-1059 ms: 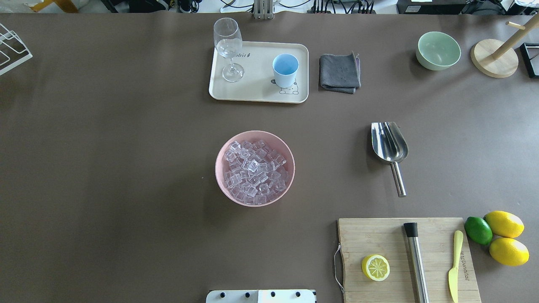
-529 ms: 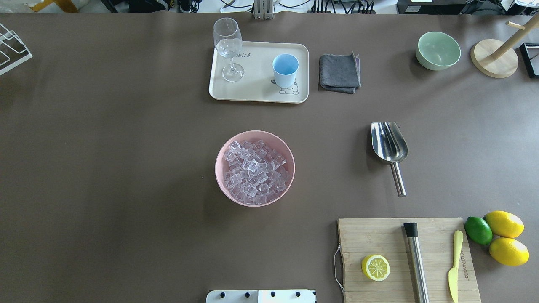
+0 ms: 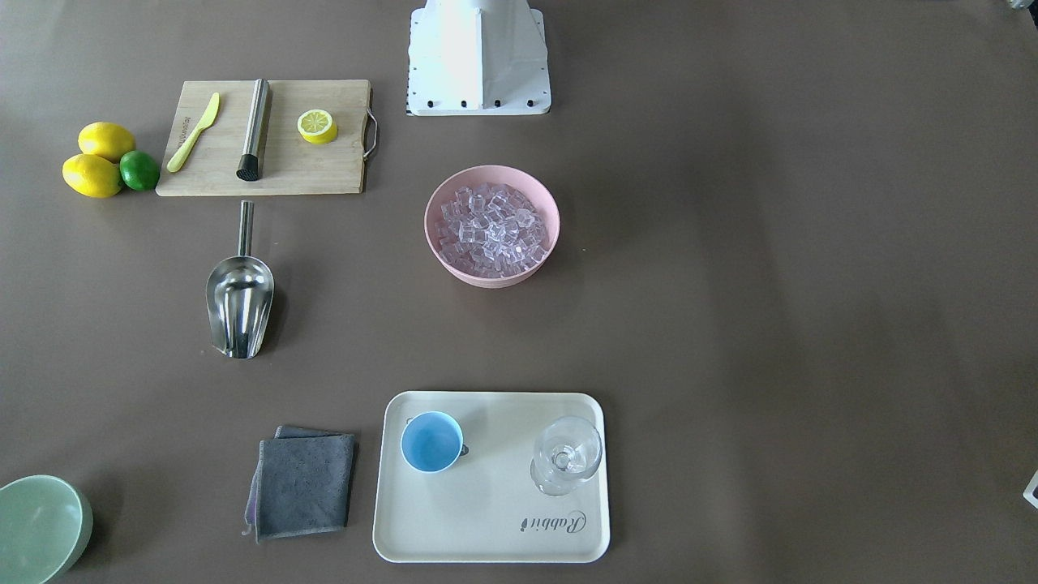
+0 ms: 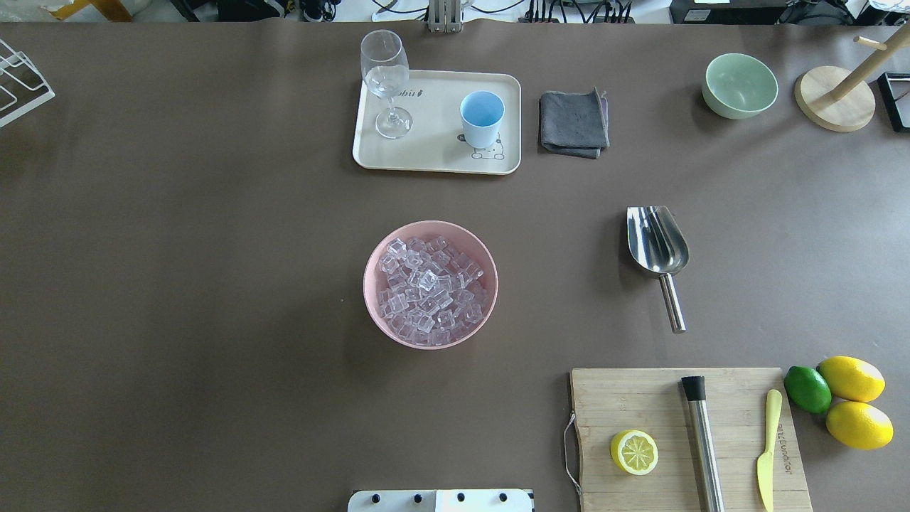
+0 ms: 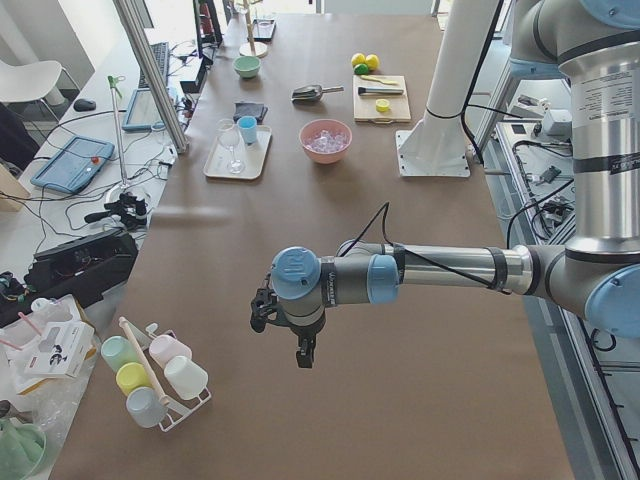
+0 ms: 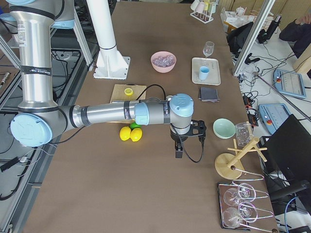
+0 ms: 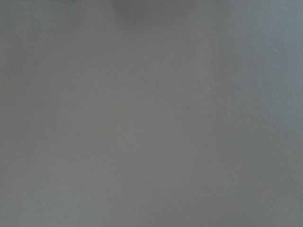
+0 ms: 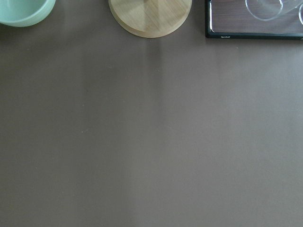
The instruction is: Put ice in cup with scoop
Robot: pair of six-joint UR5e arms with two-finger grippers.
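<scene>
Shiny steel scoop [image 4: 657, 245] and small light-blue cup [image 4: 482, 117] sit unmoved from before; left end effector [image 5: 303, 357] and right end effector [image 6: 179, 154]: whether clenched or released, cannot tell

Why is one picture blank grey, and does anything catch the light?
Left wrist view: nothing but bare table fills it, featureless. Overhead view: the scoop mirrors bright streaks and the ice glints. Front-facing view: the wine glass shows pale highlights.
</scene>
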